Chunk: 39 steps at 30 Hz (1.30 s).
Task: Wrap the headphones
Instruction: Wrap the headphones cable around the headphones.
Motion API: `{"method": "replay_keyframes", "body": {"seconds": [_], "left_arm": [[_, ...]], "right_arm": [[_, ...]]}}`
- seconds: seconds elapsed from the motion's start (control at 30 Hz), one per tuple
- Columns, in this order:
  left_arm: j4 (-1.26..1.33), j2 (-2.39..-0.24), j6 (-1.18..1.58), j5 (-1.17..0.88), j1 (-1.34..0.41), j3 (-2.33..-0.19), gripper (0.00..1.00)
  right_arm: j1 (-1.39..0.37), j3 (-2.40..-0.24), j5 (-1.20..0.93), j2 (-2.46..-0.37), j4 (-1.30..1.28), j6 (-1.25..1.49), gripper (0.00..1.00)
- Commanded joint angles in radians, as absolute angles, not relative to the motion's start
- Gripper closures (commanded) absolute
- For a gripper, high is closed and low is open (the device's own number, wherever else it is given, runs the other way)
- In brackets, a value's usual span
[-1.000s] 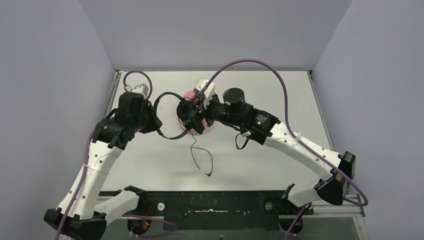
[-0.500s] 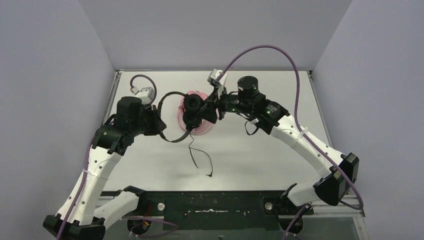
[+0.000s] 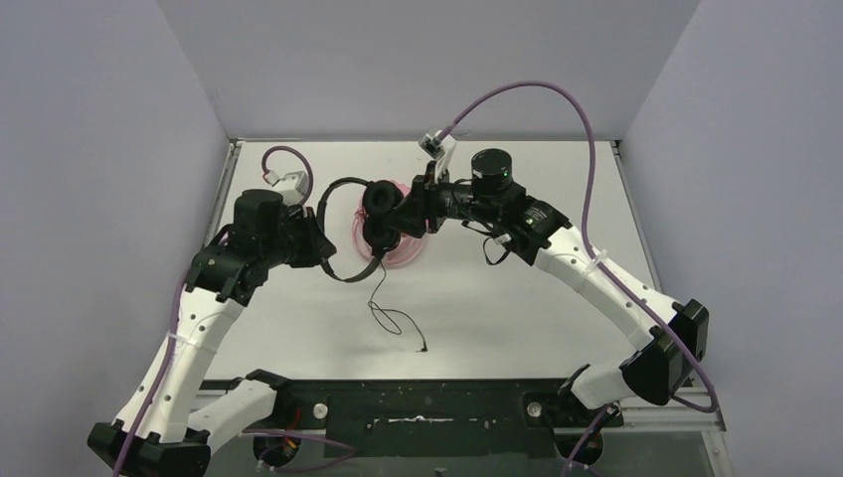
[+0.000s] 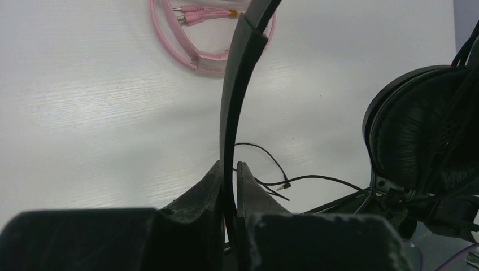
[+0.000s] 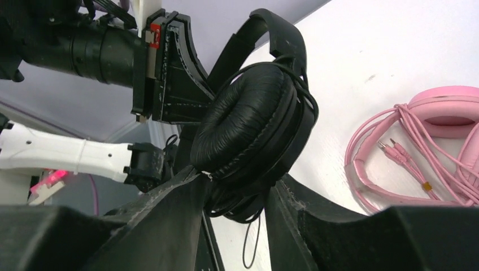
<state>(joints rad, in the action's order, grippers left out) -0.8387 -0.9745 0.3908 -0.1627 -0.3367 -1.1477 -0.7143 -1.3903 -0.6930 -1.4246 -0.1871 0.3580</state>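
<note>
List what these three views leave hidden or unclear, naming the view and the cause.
Top view: pink headphones mostly covered by the black headphones and the right hand.
Right wrist view: pink headphones cut off by the right edge; whether both fingers press the earcup is unclear.
Top view: black cable's plug too small for detail.

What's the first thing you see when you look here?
The black headphones, held above the table from both sides: the left gripper pinches the headband, the right gripper clasps the ear cups. Underneath lie pink headphones, and a thin black cable trails toward the near edge.
</note>
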Motion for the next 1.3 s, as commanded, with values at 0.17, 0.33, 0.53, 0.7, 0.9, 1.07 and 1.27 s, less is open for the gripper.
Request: {"method": "replay_keyframes", "body": {"seconds": [0.17, 0.33, 0.53, 0.7, 0.9, 1.07, 1.27], "left_arm": [[-0.704, -0.972, 0.472, -0.353, -0.400, -1.161, 1.00], [-0.621, -0.925, 0.565, -0.330, -0.401, -1.109, 1.00], [-0.620, -0.915, 0.565, -0.294, -0.399, -1.108, 1.00], [-0.649, -0.893, 0.565, -0.211, -0.399, -1.104, 1.00], [-0.749, -0.888, 0.551, -0.075, -0.389, -1.119, 1.00], [-0.748, -0.901, 0.535, -0.108, -0.379, -1.135, 1.00], [-0.796, -0.903, 0.491, -0.103, -0.367, -1.162, 1.00]], "right_arm": [[-0.797, -1.350, -0.228, -1.430, -0.121, 0.480, 0.51], [-0.804, -1.303, -0.160, -1.397, -0.161, 0.474, 0.35], [-0.791, -1.242, -0.102, -1.329, -0.174, 0.494, 0.29], [-0.752, -1.203, -0.137, -1.281, -0.203, 0.504, 0.27], [-0.693, -1.161, -0.412, -1.243, -0.155, 0.392, 0.14], [-0.693, -1.067, -0.563, -1.198, -0.010, 0.327, 0.00], [-0.660, -1.007, -0.550, -1.173, 0.026, 0.345, 0.04]]}}
